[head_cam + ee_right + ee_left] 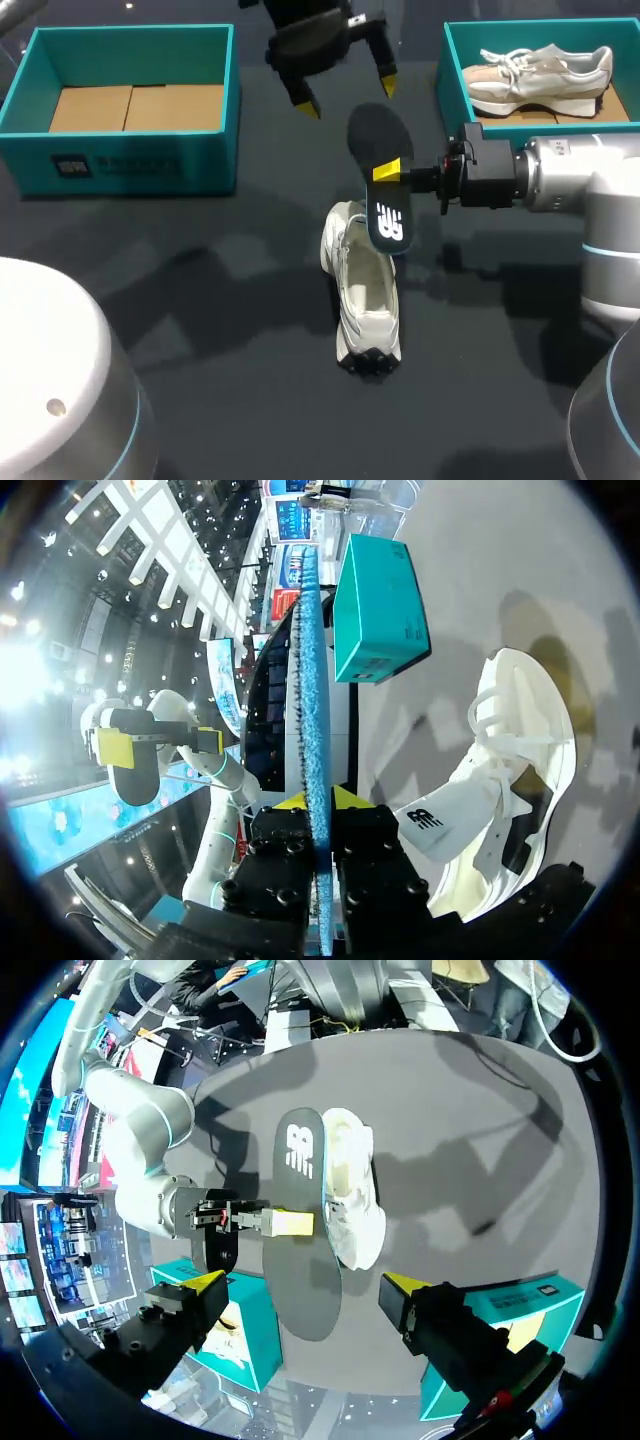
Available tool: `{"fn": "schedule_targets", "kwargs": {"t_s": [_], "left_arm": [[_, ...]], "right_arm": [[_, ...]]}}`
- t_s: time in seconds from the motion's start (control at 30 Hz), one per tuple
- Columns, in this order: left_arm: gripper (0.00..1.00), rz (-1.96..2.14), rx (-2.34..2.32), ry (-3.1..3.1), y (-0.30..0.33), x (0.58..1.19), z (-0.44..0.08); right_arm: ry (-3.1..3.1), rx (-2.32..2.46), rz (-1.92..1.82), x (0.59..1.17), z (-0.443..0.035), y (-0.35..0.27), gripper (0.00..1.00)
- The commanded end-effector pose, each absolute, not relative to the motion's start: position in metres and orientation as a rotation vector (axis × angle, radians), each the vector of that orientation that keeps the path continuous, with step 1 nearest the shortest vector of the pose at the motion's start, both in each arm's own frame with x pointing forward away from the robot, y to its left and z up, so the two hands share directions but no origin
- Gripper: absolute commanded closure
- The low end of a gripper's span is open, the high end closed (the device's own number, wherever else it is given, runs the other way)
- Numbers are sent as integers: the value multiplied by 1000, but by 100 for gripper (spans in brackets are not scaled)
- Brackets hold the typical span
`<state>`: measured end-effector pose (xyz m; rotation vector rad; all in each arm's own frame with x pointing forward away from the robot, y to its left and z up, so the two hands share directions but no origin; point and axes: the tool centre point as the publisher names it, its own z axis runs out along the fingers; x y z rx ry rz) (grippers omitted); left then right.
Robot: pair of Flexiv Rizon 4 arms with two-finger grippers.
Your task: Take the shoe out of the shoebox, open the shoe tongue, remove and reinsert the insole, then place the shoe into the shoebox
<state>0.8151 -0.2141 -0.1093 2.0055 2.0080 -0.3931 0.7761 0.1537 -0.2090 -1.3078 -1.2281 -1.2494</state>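
A white shoe (365,300) lies on the dark table near the middle. Just above its far end hangs the dark insole (383,150), on which my right gripper (388,172) is shut at mid-length from the right side. In the right wrist view the insole (310,680) stands edge-on between the yellow tips of that gripper (318,800), with the shoe (520,770) beside it. My left gripper (345,90) hovers open beyond the insole, holding nothing. In the left wrist view the insole (305,1230) and shoe (355,1190) lie ahead of the left gripper (302,1285).
An empty teal shoebox (130,160) stands at the back left. At the back right, a second teal box (450,70) holds another pale shoe (540,75). My right arm (570,185) stretches in front of that box.
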Motion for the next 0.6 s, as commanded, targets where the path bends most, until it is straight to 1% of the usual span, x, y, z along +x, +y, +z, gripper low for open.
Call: {"fn": "schedule_targets", "kwargs": {"t_s": [0.03, 0.37, 0.6], "left_arm": [[0, -695, 1738, 1738, -188, 806, -122], [0, -796, 1606, 1632, -174, 811, -139], [0, -808, 1592, 1592, -173, 811, -141]], "right_arm": [[-1229, -1311, -1249, 775, -209, 154, 100], [-1229, -1311, -1249, 775, -209, 154, 100], [-1229, -1311, -1249, 775, -209, 154, 100]]}}
